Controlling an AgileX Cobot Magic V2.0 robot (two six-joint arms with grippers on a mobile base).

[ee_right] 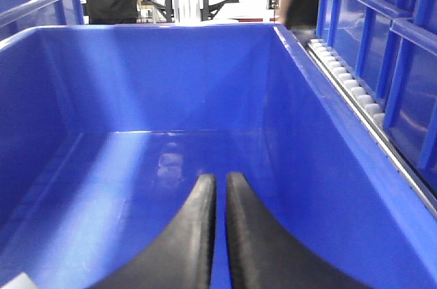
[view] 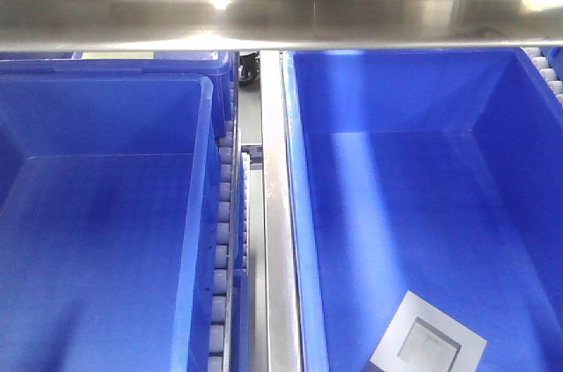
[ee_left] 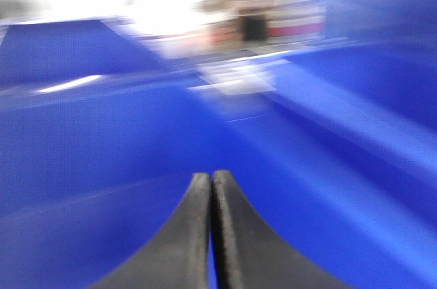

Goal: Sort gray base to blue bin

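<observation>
The gray base (view: 428, 343), pale with a darker square recess in its top, lies on the floor of the right-hand blue bin (view: 422, 99) near its front edge. A pale corner (ee_right: 15, 282) at the bottom left of the right wrist view may be the same block. My right gripper (ee_right: 221, 178) is inside that bin (ee_right: 171, 77), above its floor, with the jaws nearly together and nothing between them. My left gripper (ee_left: 211, 177) is shut and empty over blue plastic; that view is blurred. Neither gripper shows in the front view.
A second blue bin (view: 201, 214) stands on the left, with another behind it. A steel rail (view: 277, 214) and a roller track (view: 222, 240) run between the bins. A steel shelf (view: 281, 11) spans the back. More blue crates (ee_right: 382, 50) stand to the right.
</observation>
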